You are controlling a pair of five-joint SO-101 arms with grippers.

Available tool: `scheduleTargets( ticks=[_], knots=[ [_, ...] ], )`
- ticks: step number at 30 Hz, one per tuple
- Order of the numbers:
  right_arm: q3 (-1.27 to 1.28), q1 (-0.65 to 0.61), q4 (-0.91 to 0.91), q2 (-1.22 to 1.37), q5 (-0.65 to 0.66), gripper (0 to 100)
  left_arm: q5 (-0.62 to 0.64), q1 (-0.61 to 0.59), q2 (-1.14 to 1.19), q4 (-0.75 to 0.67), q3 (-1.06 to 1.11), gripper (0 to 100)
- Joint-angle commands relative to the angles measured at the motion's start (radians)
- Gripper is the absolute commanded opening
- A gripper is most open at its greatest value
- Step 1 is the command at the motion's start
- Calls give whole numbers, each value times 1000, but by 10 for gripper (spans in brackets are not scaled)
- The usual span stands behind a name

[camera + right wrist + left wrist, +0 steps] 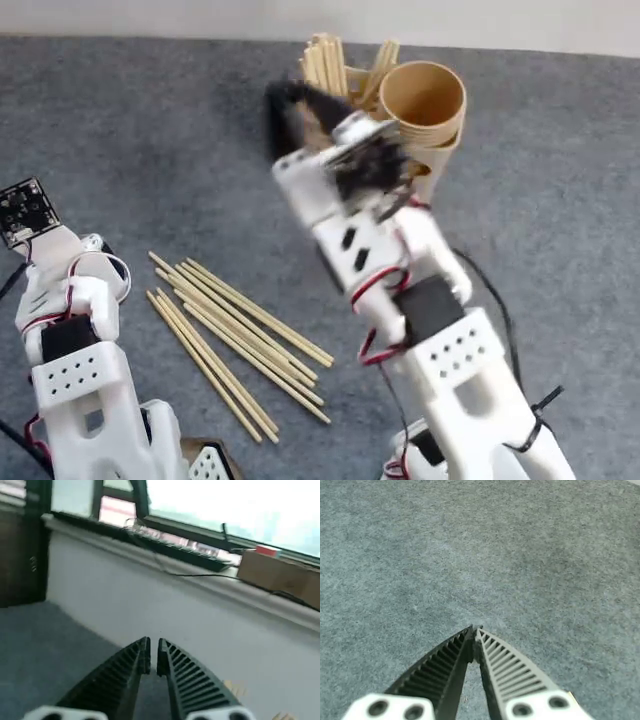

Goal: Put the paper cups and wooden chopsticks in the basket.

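- While a pile of wooden chopsticks (235,340) lies loose on the grey table (120,120), the step in hand, as I judge it, is fetching those sticks.
- The stack of paper cups (425,110) stands beyond the pile, toward the table's far edge, with a sheaf of upright chopsticks (335,62) just beside it. Whether these already stand in the basket I cannot tell, since the right arm covers that spot.
- The right gripper (150,647) is up by the cups, well apart from the pile, its jaws pinched together on nothing.
- The left gripper (473,630) is clenched and empty too, over bare carpet; its arm stands just beside the pile.
- To do the pick well, open the jaws wide before descending. Come down across the sticks near their middle, not along them, and take only a few so none roll or splay.
- Open carpet lies all round the pile, so either arm has room to approach it.
- The tight place is beyond the pile: the cups stand close to the far edge, and a careless sweep there could tip them.
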Motion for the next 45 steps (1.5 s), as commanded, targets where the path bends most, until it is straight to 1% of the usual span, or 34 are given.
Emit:
scheduleTargets(
  ticks=[1,3,8,11,19,23,27,32,35,40,45],
  knots=[
    [-7,-41,90,-47,26,35,8,1,-16,-17,-12,32],
    [-1,-50,156,-48,28,34,8,1,-16,-17,-12,32],
    [1,-88,453,-39,26,34,8,1,-16,-17,-12,32],
    [28,-113,536,-38,26,34,8,1,-16,-17,-12,32],
    [232,-182,538,-38,26,40,8,1,-16,-18,-12,32],
    [269,-193,536,16,26,77,8,1,-16,-20,-12,32],
    [260,-193,542,170,32,80,8,1,-16,-20,-12,32],
    [176,-194,544,337,31,80,8,1,-16,-20,-12,32],
    [156,-199,544,412,28,80,8,1,-16,-20,-12,32],
    [128,-255,542,513,28,80,8,1,-16,-20,-12,32],
    [73,-262,542,628,26,81,8,1,-16,-20,-12,32]
  ],
)
